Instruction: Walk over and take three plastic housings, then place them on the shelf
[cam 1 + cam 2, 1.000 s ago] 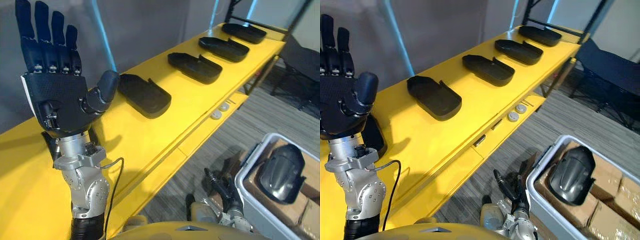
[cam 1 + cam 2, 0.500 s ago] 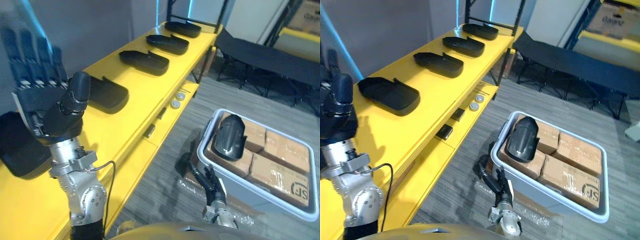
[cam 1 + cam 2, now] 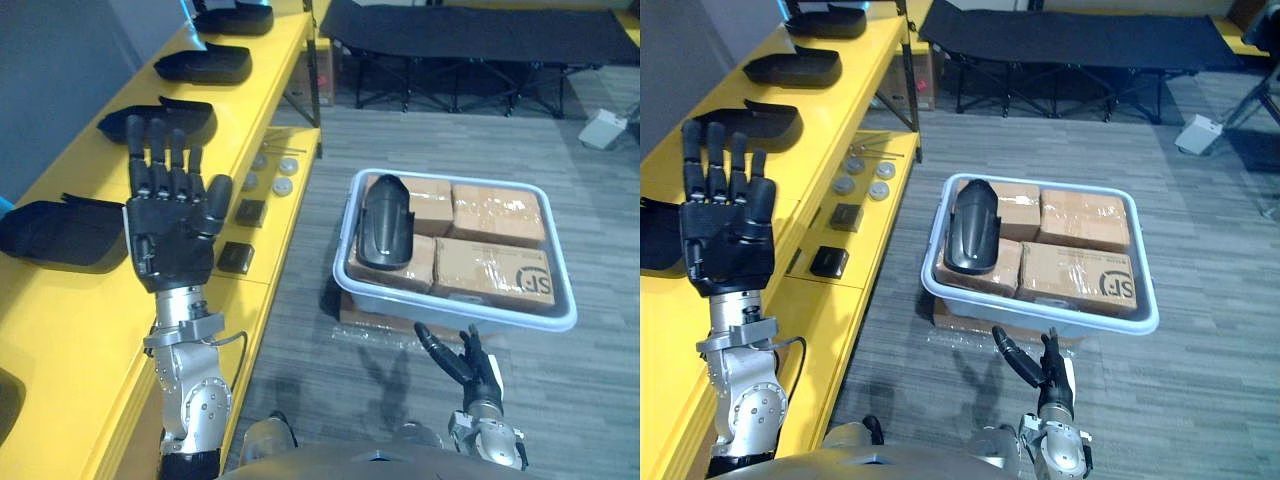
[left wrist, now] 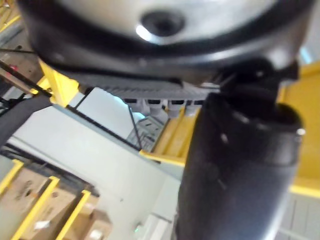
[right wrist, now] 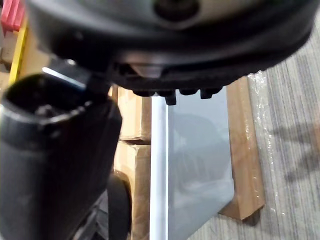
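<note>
A black plastic housing (image 3: 386, 222) lies on cardboard boxes inside a grey bin (image 3: 455, 316) on the floor ahead. Several more black housings (image 3: 160, 121) lie in a row on the yellow shelf (image 3: 90, 330) at the left. My left hand (image 3: 170, 225) is raised upright over the shelf's edge, fingers straight and spread, holding nothing. My right hand (image 3: 462, 362) hangs low just in front of the bin, fingers relaxed and empty. In the right wrist view the bin's grey wall (image 5: 195, 165) stands close past the hand (image 5: 65, 165).
The bin (image 3: 1040, 312) rests on a flat cardboard box on a grey wood-plank floor. Small round and square parts (image 3: 250, 210) lie on the shelf's lower ledge. A black folding cot (image 3: 470, 30) stands at the back. A white box (image 3: 602, 128) sits far right.
The whole view has swung right and down, from the shelf to the bin, as the camera turned. The right hand is still in view by the bin; the left hand stays raised and open.
</note>
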`<state>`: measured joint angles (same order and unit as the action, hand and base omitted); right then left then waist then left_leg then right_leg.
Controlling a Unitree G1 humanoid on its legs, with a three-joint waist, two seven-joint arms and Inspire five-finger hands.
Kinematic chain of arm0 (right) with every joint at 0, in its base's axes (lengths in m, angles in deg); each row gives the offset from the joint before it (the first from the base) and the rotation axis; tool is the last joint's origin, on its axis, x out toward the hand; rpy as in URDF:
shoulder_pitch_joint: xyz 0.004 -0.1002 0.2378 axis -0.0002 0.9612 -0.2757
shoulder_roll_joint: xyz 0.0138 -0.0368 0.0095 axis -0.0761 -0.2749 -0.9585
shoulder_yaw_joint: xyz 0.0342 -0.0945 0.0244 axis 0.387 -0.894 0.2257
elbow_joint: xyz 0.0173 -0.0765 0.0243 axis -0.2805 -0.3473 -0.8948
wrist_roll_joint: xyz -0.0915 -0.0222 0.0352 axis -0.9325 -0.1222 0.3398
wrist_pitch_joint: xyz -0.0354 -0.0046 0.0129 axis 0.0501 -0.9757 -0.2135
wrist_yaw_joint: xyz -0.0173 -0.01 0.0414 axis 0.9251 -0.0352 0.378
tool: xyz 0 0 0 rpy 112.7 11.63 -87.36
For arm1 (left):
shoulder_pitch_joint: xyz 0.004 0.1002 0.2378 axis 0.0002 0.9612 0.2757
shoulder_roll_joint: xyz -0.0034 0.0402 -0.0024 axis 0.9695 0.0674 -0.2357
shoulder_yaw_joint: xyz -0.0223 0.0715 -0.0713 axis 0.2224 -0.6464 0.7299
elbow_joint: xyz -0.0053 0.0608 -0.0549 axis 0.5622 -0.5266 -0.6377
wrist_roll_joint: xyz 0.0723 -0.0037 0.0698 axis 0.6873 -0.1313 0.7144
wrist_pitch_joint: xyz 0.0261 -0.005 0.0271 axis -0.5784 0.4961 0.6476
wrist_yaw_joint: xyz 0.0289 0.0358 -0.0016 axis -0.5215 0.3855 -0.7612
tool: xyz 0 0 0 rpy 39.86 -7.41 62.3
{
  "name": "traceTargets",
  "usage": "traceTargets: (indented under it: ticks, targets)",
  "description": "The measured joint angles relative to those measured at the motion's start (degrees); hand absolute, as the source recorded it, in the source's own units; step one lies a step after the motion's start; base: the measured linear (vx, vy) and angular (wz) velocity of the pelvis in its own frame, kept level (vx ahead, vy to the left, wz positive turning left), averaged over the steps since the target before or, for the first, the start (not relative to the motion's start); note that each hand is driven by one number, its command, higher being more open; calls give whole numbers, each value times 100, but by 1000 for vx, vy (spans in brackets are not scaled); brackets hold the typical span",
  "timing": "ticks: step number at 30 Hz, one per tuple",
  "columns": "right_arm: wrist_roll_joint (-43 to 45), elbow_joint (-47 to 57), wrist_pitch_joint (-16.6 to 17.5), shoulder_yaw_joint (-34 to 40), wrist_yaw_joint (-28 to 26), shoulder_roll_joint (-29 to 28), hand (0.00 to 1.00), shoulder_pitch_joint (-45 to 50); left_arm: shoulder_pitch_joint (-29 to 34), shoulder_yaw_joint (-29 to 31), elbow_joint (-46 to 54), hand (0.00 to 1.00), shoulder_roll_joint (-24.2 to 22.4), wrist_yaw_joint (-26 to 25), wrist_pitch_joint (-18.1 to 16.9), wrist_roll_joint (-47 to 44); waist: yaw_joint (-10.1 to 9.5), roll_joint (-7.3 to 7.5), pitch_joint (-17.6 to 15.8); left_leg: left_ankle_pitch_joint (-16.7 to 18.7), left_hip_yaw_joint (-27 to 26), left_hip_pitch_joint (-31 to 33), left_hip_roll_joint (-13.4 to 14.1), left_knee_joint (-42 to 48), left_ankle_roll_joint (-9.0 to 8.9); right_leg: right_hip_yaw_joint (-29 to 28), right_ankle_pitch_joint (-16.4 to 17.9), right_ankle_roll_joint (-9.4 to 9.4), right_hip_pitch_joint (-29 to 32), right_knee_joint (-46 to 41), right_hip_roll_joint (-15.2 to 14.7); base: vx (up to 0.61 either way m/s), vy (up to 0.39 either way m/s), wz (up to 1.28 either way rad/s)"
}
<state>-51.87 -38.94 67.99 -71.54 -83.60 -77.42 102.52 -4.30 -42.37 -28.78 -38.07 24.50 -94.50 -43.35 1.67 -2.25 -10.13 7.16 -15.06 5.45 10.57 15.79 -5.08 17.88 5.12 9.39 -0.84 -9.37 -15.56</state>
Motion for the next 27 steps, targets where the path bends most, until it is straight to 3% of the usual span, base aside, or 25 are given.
traceTargets:
  ticks: [3, 6, 10, 12, 15, 17, 19, 21, 23, 27]
  targets:
    - [-231, 620, 78, -226, 312, 64, 100, -41, 53, -281, 3, 100, 220, 30, 354, 311, -4, 62, -108, 108, 5, 40, -58, 54, -71, -309, -7, 3, 282, -184, -33, -63, 50, -35]
    - [-162, 1539, 245, -451, 484, 29, 100, -57, 197, -352, -124, 100, 439, -417, 444, 1356, -4, 243, -216, 279, 0, 119, -39, 278, -81, -531, -119, 14, 396, -134, 13, -50, 44, -38]
    - [-171, 2293, 549, -209, 991, 74, 100, -320, 176, -353, -708, 100, 580, -856, 755, 1912, -13, 405, -310, 316, 86, 431, -6, 531, -82, -541, -531, -19, 474, 233, 87, -19, 47, -10]
    - [-139, 2221, 510, 74, 1202, 141, 100, -659, 159, -353, -955, 100, 640, -902, 910, 2035, -70, 464, -389, 327, 244, 592, -28, 613, -63, -512, -762, -47, 474, 475, 119, -35, 67, 1]
    - [180, 1757, 83, 346, 1475, 560, 100, -1463, 49, -404, -1340, 100, 789, -1027, 1128, 2587, -173, 559, -580, 312, 317, 801, -71, 686, -21, -354, -973, -101, 488, 705, 123, -67, 42, 11]
    - [558, 1017, -529, 370, 1512, 1050, 100, -2306, -93, -522, -1707, 100, 988, -1095, 1312, 2810, -306, 566, -758, 303, 427, 959, -86, 798, -1, -240, -980, -97, 483, 763, 119, -99, 13, 24]
    - [771, 202, -1041, 342, 1449, 1467, 100, -3184, -181, -567, -1953, 100, 1067, -1053, 1396, 2845, -421, 516, -984, 246, 490, 1040, -100, 814, 17, -203, -1020, -45, 495, 815, 122, -102, -16, 15]
    - [941, -835, -1482, 305, 1316, 2036, 100, -4189, -264, -669, -2143, 100, 1072, -927, 1468, 2843, -616, 351, -1236, 155, 612, 1247, -114, 824, 28, -69, -1083, -29, 584, 866, 140, -114, -39, 18]
    - [1317, -1766, -1765, 219, 1146, 2499, 100, -5101, -303, -778, -2316, 100, 1072, -786, 1469, 2843, -716, 220, -1456, 70, 719, 1361, -114, 799, 43, 12, -1202, -73, 646, 873, 174, -108, -19, 20]
    - [1642, -2634, -1996, 50, 948, 3042, 100, -6061, -396, -1080, -3005, 100, 1055, -682, 1455, 2857, -875, 155, -1523, 10, 783, 1580, -118, 805, 89, 87, -1457, -181, 843, 882, 192, -57, 36, 5]
